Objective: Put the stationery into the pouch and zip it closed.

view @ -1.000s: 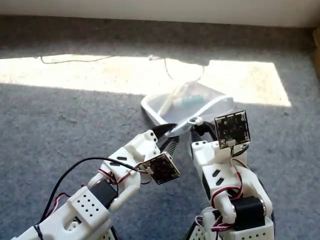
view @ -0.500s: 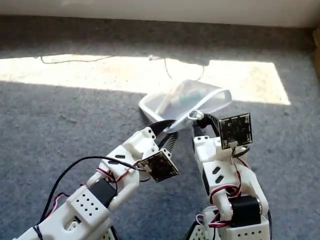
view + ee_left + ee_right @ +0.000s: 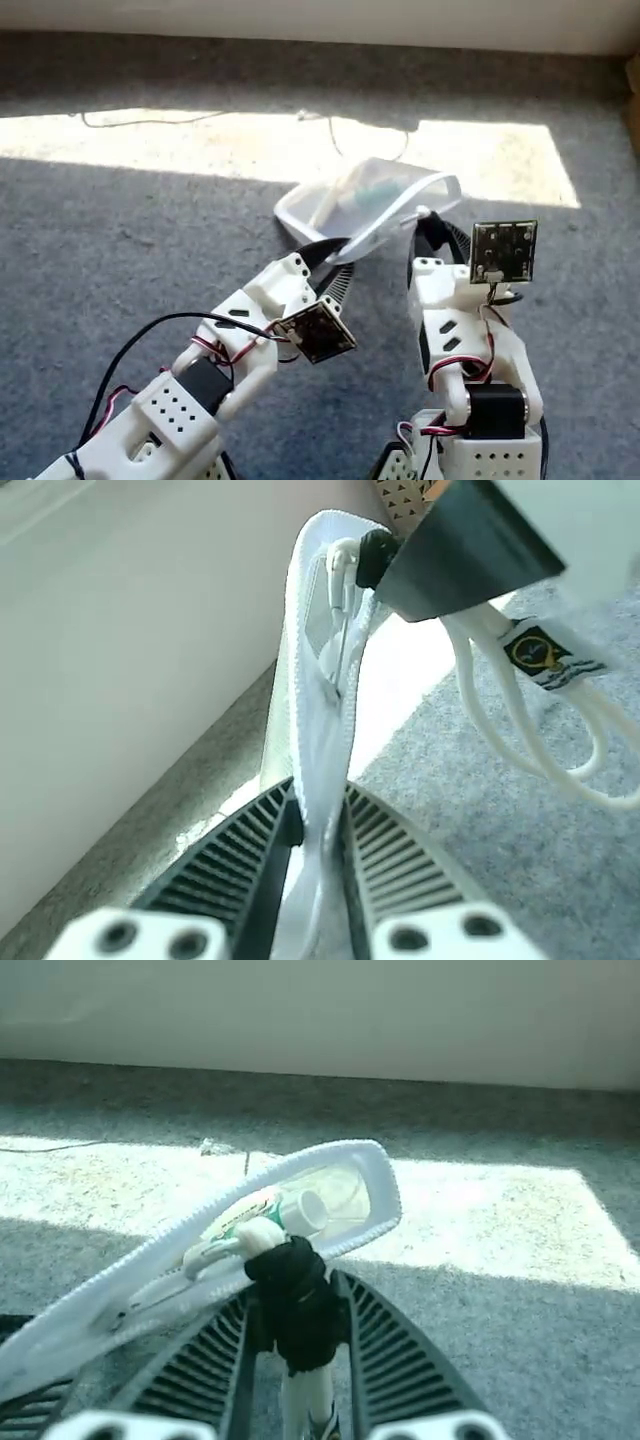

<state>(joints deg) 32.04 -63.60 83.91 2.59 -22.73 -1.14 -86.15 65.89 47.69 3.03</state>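
Left claw (image 3: 318,825) clamped on pouch (image 3: 370,205) edge, right claw (image 3: 297,1300) clamped on the pull (image 3: 290,1265); if I tug hard, I judge the edge slips free and the zip stalls.

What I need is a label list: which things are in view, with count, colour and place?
pouch: one, translucent white, between both grippers.
tube-like stationery item: one, white and green, inside the pouch.
zip pull: one, black with white cord, at the pouch's zip edge.
cable: one, thin, dark, on the sunlit carpet behind.
carpet: one, grey, underneath.
left gripper: one, black, shut on the pouch's edge.
right gripper: one, black, shut on the zip pull.
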